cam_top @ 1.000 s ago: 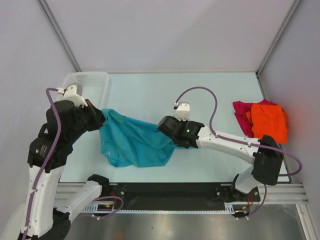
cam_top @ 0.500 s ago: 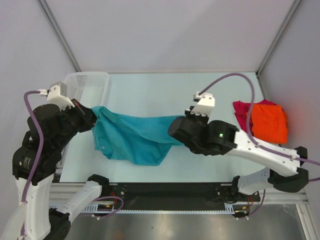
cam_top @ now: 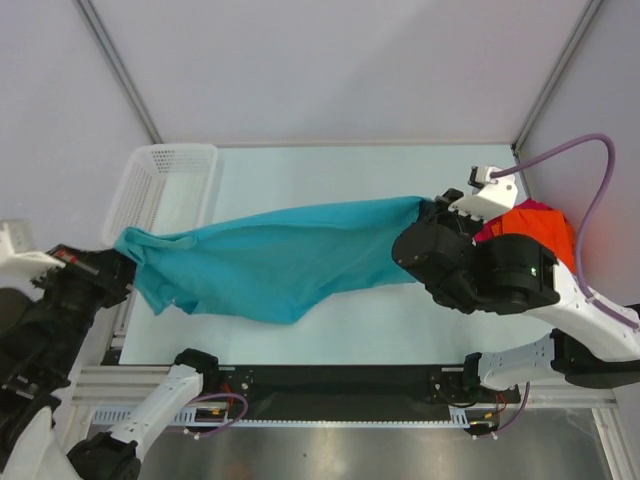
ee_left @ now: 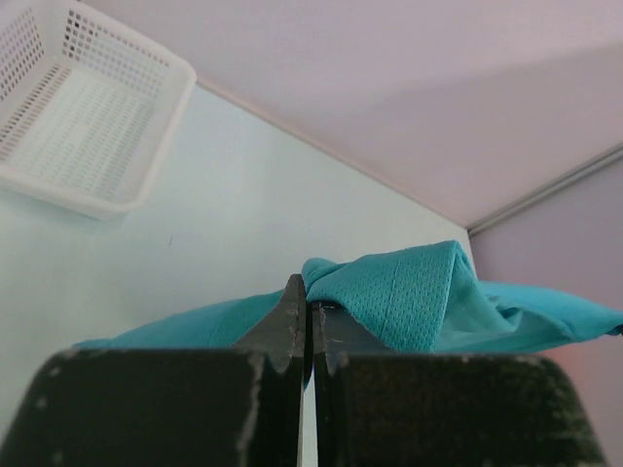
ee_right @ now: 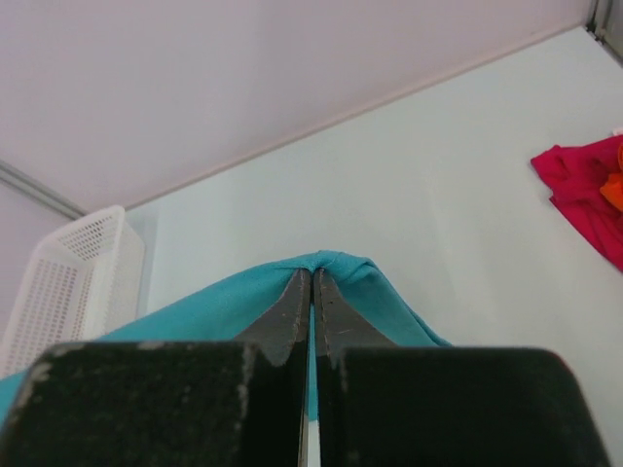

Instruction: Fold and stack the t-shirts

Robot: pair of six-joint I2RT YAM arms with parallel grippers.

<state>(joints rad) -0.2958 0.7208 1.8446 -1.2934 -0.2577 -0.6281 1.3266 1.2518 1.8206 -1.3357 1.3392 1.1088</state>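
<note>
A teal-blue t-shirt [cam_top: 270,255] hangs stretched above the table between both grippers. At its left end my left gripper [cam_top: 124,258] is shut on the cloth, and the wrist view shows the teal t-shirt [ee_left: 409,297] bunched at the tips of that left gripper [ee_left: 310,304]. My right gripper [cam_top: 425,212] is shut on the right end, where the teal t-shirt [ee_right: 204,306] drapes over the tips of the right gripper [ee_right: 311,277]. An orange t-shirt [cam_top: 545,228] lies on a magenta-red t-shirt [cam_top: 482,218] at the right, partly hidden by the right arm.
A white mesh basket [cam_top: 165,185] stands at the back left of the table, also seen as the basket [ee_left: 83,107] in the left wrist view and the basket [ee_right: 68,282] in the right wrist view. Enclosure walls close the back and sides.
Both arms have pulled apart, the left one leftward and toward the near edge, the right one rightward. The teal t-shirt has gone from a hanging bunch to a long stretched band.
</note>
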